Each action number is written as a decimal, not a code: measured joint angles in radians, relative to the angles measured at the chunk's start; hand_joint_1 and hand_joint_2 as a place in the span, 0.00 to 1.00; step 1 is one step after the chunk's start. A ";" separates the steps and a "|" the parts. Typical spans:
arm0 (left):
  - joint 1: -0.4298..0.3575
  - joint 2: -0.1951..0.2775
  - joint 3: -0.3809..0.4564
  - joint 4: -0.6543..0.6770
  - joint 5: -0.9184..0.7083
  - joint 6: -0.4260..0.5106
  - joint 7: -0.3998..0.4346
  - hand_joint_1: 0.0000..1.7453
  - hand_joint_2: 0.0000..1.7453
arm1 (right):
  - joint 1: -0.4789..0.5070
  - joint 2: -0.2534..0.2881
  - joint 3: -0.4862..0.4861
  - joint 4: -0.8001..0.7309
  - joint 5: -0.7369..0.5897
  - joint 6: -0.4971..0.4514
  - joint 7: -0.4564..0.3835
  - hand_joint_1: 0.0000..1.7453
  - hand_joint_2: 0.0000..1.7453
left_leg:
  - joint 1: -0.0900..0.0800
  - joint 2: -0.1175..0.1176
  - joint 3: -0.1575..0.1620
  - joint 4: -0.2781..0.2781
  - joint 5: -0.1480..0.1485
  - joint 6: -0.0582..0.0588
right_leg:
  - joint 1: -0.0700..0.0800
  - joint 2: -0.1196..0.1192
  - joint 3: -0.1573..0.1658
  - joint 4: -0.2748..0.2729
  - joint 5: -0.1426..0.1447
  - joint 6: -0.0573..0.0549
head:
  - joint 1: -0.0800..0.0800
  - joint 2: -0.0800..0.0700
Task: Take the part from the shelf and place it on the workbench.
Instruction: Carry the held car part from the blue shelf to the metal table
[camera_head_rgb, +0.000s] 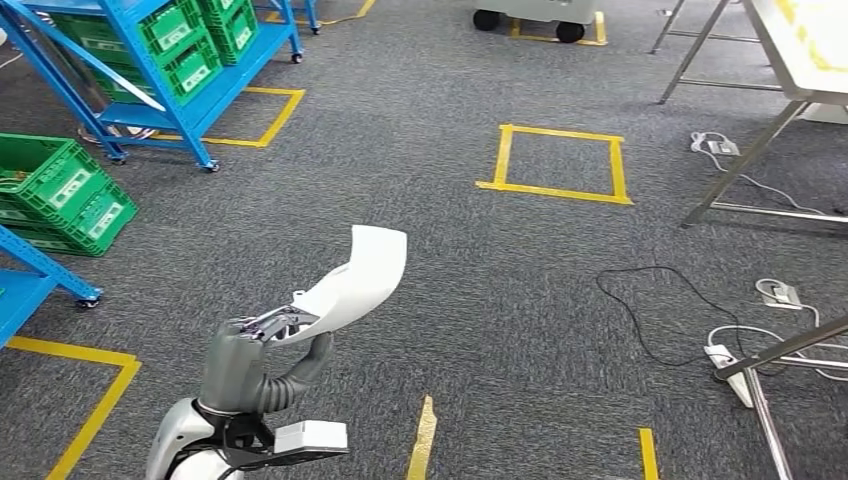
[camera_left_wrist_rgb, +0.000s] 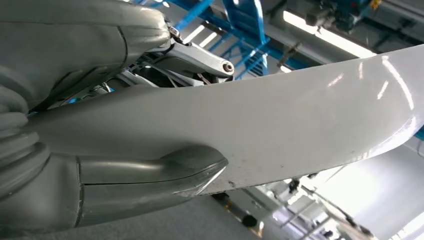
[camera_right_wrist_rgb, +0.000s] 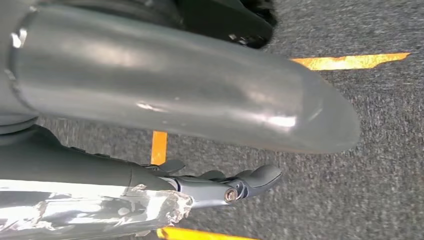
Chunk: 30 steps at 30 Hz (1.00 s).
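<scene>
Left hand (camera_head_rgb: 262, 345): low in head view, gripped white part at its near end, thumb under, fingers (camera_left_wrist_rgb: 200, 57) over top.
Part (camera_head_rgb: 355, 275): curved white shell, held in air above floor, far end tilted up and away.
Right hand (camera_right_wrist_rgb: 210, 187): hung over floor, fingers stretched out and apart, nothing held.
Floor (camera_head_rgb: 420, 250): grey carpet, yellow tape squares (camera_head_rgb: 556, 162).
Green crates (camera_head_rgb: 62, 195): stacked on floor, far left.
Cables (camera_head_rgb: 690, 320): black and white, right side, with power strip (camera_head_rgb: 735, 370).
Blue shelf (camera_head_rgb: 150, 70): upper left, loaded with green bins.
Surface (camera_head_rgb: 805, 45): far right corner, on metal legs.
</scene>
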<state>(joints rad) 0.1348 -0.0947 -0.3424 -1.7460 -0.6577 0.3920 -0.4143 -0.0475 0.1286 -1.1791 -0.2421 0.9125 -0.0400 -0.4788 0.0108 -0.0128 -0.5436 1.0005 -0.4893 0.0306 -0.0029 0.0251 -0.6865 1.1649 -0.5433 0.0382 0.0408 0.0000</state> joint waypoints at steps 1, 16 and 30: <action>0.004 0.002 0.000 0.000 0.000 0.000 0.000 1.00 1.00 | -0.002 0.000 0.000 0.000 0.002 -0.001 0.001 0.00 0.00 | -0.001 0.016 -0.001 0.000 -0.001 0.001 | -0.003 -0.012 -0.033 0.070 -0.031 0.004 | 0.001 0.000; 0.016 0.013 0.001 -0.001 0.002 0.000 0.003 1.00 1.00 | -0.005 -0.001 0.000 -0.001 0.006 -0.004 0.003 0.00 0.00 | -0.001 0.029 -0.066 0.195 -0.126 -0.044 | 0.000 -0.019 0.123 -0.175 0.073 -0.047 | -0.011 0.000; 0.025 0.024 0.000 -0.001 0.008 -0.006 0.021 1.00 1.00 | 0.000 -0.002 -0.008 -0.001 0.026 -0.012 0.004 0.00 0.00 | 0.003 0.004 -0.011 0.009 0.002 -0.009 | -0.001 0.011 0.039 -0.048 0.006 -0.004 | -0.004 0.000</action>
<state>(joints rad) 0.1594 -0.0704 -0.3424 -1.7473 -0.6495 0.3864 -0.3936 -0.0475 0.1263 -1.1874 -0.2430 0.9386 -0.0524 -0.4747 0.0143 -0.0087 -0.5549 1.0096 -0.4876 0.0219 -0.0035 0.0357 -0.6471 1.1164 -0.5377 0.0342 0.0369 0.0000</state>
